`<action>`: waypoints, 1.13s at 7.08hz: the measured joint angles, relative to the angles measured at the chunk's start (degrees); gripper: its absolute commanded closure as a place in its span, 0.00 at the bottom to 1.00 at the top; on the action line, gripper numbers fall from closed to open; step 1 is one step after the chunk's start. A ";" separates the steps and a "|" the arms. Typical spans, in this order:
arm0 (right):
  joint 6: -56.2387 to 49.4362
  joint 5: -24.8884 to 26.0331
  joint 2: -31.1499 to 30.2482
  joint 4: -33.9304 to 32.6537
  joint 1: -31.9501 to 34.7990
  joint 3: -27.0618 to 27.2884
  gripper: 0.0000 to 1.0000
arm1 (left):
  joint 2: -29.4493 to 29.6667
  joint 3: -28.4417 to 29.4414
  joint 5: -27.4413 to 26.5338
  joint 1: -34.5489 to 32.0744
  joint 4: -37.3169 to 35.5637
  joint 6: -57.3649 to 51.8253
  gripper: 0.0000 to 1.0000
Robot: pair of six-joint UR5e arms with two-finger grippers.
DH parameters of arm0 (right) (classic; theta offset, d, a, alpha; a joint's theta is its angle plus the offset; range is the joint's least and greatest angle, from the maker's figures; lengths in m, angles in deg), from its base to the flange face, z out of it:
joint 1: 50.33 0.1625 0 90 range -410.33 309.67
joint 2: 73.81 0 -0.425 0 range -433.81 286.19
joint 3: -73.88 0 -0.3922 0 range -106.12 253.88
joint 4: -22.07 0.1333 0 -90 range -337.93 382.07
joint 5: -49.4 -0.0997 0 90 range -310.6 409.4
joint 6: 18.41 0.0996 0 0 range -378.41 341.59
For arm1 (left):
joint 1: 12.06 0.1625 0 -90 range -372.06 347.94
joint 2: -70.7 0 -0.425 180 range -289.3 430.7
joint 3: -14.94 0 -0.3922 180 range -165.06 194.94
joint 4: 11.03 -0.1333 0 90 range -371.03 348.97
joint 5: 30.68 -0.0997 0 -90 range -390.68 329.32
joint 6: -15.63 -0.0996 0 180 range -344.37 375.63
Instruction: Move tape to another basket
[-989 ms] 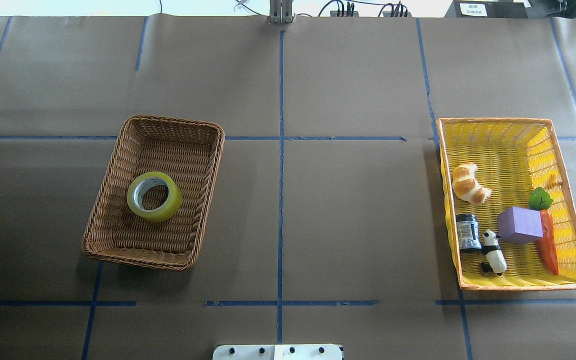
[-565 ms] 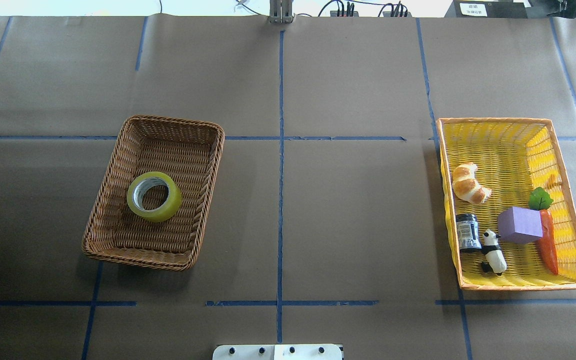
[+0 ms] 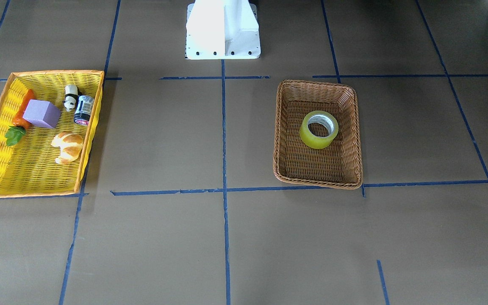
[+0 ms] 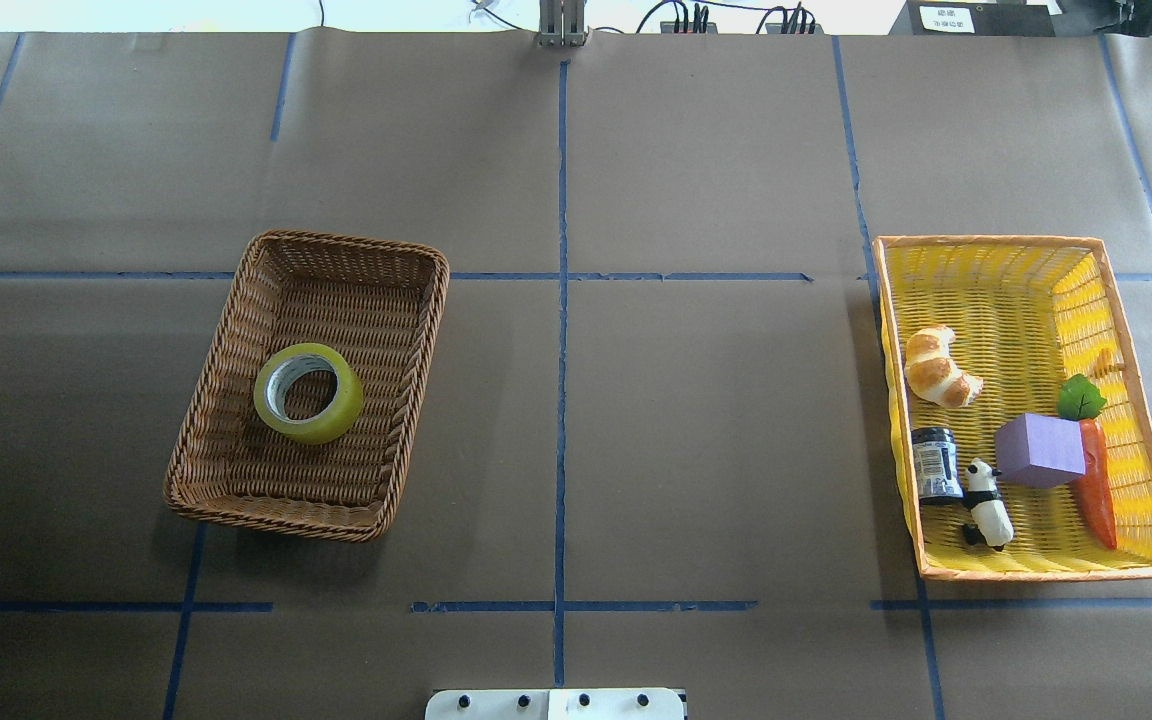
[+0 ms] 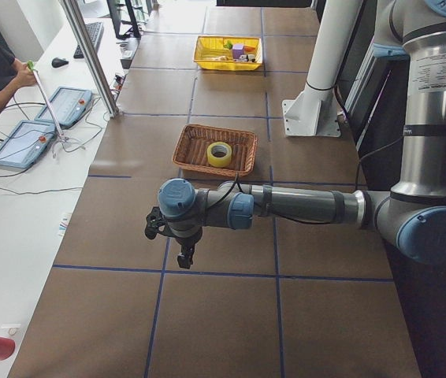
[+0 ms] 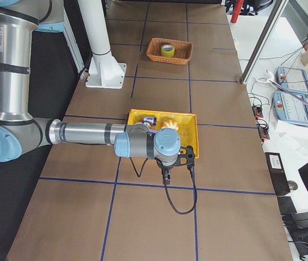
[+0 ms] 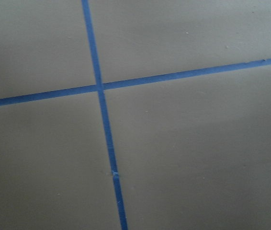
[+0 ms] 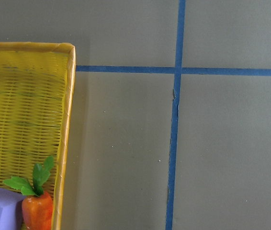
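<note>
The yellow tape roll (image 4: 308, 393) lies flat inside the brown wicker basket (image 4: 428, 320) on the table's left half. It also shows in the front-facing view (image 3: 319, 129) and in the exterior left view (image 5: 219, 153). Neither gripper shows in the overhead or front-facing view. My left gripper (image 5: 184, 257) hangs over bare table well away from the wicker basket (image 5: 188, 150). My right gripper (image 6: 166, 173) hangs just outside the yellow basket's outer side. Both are open.
The yellow plastic basket (image 4: 986, 241) at the right holds a croissant (image 4: 939, 367), a purple block (image 4: 1039, 450), a carrot (image 4: 1097, 490), a small jar (image 4: 936, 464) and a panda figure (image 4: 988, 505). The white robot base (image 3: 223, 29) stands at the table's near edge.
A small dark shape at the overhead view's left edge a second ago has gone out of view. The tape and both baskets have not moved.
</note>
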 measured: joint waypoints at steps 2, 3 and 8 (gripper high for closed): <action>0.02 0.10 -0.10 0.00 0.53 -0.07 0.00 | 0.09 2.07 -2.06 -1.21 -0.20 -3.02 0.00; 0.03 0.09 -0.19 0.00 0.64 -0.08 0.00 | 0.13 3.61 -2.26 -1.75 -0.28 -4.33 0.00; -0.07 0.15 -0.79 0.17 0.71 -0.09 0.00 | 0.50 6.79 -2.06 -2.09 -0.41 -4.57 0.00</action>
